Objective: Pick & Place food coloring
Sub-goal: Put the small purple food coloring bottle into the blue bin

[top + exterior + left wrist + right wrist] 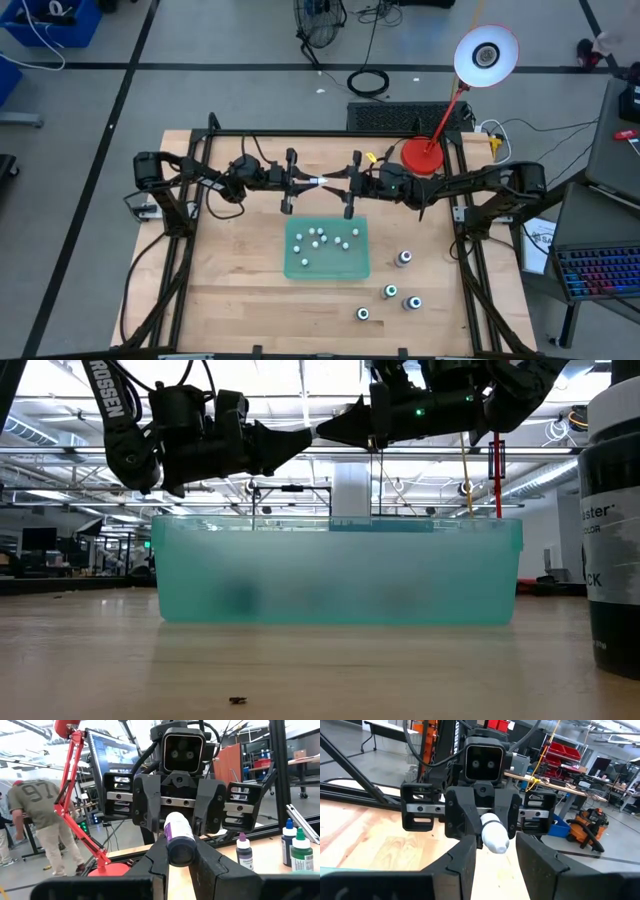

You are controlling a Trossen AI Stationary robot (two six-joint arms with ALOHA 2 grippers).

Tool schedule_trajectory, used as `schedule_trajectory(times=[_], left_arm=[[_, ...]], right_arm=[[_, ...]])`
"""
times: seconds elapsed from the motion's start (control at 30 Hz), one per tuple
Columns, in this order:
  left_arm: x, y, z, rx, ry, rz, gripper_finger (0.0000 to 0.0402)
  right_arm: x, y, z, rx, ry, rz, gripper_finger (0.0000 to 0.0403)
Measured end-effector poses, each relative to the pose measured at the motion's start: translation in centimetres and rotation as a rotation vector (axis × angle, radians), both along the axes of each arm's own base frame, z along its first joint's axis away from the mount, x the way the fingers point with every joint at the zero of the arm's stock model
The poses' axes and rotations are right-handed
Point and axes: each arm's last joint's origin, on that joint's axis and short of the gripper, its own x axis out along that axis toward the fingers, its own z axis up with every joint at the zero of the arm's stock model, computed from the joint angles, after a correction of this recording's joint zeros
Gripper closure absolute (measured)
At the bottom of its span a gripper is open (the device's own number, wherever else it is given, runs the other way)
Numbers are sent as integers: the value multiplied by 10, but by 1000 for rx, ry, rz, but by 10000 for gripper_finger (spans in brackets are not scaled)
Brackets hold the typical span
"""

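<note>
A small food coloring bottle (178,836), dark purple with a white label and a white cap (494,838), is held level in the air between my two grippers, beyond the far side of the green tray (327,262). My left gripper (182,860) is shut on it. My right gripper (495,857) faces it tip to tip and is open, with one finger on each side of the cap end and a gap showing on both sides. Several white-capped bottles (322,238) stand in the tray. Others (403,259) (390,291) stand on the table to the tray's right. My left gripper pinches the bottle's dark body near its base end (180,851) between the two fingers. The fingers come level from the table's left and lie along the bottle. The bottle is lifted clear and lies level, with its white cap pointing at my right gripper.
A red desk lamp (424,155) stands at the table's far right corner. Loose bottles (411,302) (363,314) stand near the table's near right. One dark bottle (612,510) stands close to the low camera. A person (37,805) stands beyond the table.
</note>
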Motion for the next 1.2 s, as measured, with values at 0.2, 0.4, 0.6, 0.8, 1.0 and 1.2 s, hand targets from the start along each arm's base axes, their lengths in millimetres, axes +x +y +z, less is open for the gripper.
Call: schedule_trajectory(times=[0.2,0.4,0.6,0.8,1.0,1.2], left_arm=[[0,0,0,-14,2,-5,350],[0,0,0,-15,2,-8,350],[0,0,0,-29,4,-11,326],[0,2,0,-40,7,-8,228],[-1,4,0,-47,9,-11,180],[-2,6,1,-51,0,29,169]], right_arm=[[0,0,0,-17,3,4,307],[0,-3,0,-23,6,17,372],[0,2,0,-53,17,27,373],[-2,22,15,-105,141,5,373],[5,48,43,-151,316,-28,383],[9,63,55,-162,351,26,397]])
